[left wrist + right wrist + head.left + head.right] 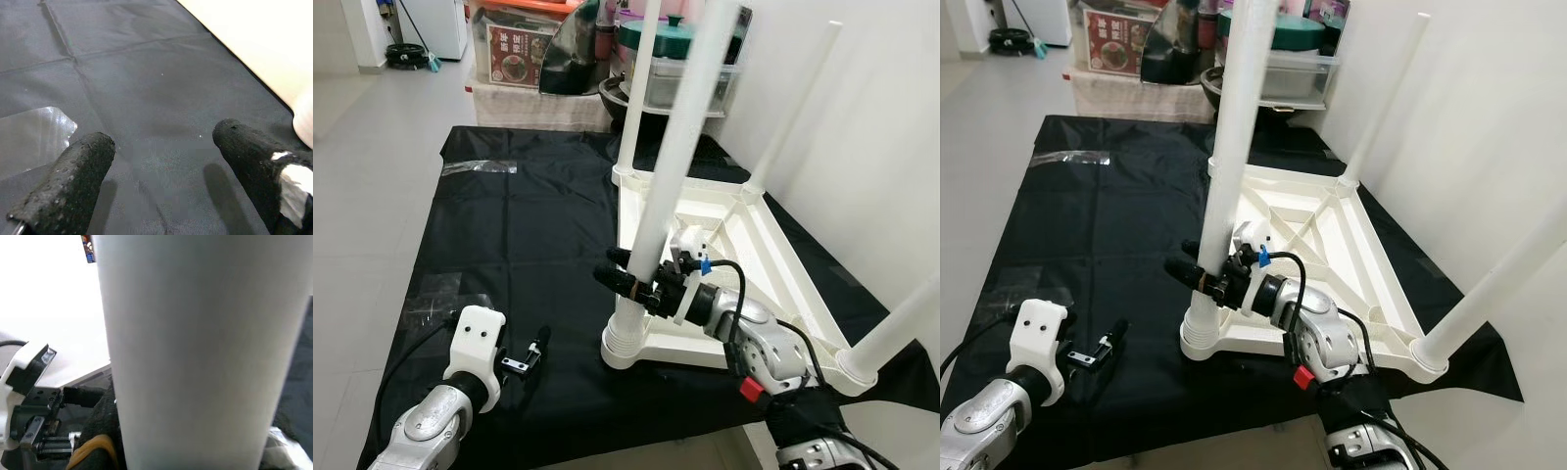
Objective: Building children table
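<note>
Left gripper (536, 354) hovers low over the black sheet (509, 235) at near left, fingers spread and holding nothing. Just right of it, the right gripper (625, 278) is clenched around the near leg (661, 211) of the upturned white table (773, 264), low by its socket. Boxes (519, 49) stand beyond.

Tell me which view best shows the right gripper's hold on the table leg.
The right eye view: the right gripper clamps the near white leg just above its socket, seen whole. The left eye view shows the same, slightly more crowded. The right wrist view shows the leg as a close blur.
</note>
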{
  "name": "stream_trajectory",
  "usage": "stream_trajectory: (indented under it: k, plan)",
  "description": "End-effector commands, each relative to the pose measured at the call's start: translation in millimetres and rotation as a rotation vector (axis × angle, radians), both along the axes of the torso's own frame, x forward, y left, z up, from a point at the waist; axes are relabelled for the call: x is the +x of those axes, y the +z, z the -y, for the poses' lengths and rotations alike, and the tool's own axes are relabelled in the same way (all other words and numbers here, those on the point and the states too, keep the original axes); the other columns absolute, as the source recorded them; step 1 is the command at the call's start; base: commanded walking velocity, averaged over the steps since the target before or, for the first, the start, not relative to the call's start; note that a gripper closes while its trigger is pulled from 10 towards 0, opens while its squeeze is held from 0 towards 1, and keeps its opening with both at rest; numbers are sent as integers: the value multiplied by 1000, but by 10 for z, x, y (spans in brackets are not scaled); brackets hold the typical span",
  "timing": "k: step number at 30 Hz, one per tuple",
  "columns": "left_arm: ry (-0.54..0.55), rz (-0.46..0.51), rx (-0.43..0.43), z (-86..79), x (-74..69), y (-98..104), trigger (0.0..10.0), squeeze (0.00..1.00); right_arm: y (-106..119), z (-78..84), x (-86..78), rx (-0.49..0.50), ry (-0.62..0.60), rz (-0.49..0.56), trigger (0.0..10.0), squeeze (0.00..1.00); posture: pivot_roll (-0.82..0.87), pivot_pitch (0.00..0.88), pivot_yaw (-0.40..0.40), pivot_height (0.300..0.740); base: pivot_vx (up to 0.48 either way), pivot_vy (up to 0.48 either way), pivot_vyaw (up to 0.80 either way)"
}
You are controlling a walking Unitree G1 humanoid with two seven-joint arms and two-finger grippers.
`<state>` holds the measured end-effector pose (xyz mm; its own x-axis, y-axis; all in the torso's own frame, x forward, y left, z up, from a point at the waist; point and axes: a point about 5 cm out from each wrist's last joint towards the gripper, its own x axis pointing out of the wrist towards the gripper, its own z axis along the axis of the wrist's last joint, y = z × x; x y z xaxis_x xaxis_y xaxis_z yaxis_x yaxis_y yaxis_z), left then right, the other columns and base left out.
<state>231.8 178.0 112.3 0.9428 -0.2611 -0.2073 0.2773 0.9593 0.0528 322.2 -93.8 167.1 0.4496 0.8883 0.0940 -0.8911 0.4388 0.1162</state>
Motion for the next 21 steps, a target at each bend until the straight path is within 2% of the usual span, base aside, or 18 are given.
stream_trajectory:
  k: [1, 8, 12, 21]
  plan:
    - [7, -10, 19, -20, -36, -31, 10000, 0, -46, -12, 5, -2, 19, -12, 0, 0, 126, 0, -157, 740, 0, 0, 0]
    - [6, -15, 21, -23, -44, -37, 10000, 0, -8, 31, 29, 8, 75, -1, 0, 0, 126, 0, -157, 740, 0, 0, 0]
    - [0, -20, 24, -6, -29, -56, 10000, 0, 26, 74, 47, -9, 154, 42, 0, 0, 124, 0, -156, 740, 0, 0, 0]
    - [-8, -25, 34, -8, -43, -71, 10000, 0, 68, 55, 9, 1, 255, 96, 0, 0, 136, 0, -155, 740, 0, 0, 0]
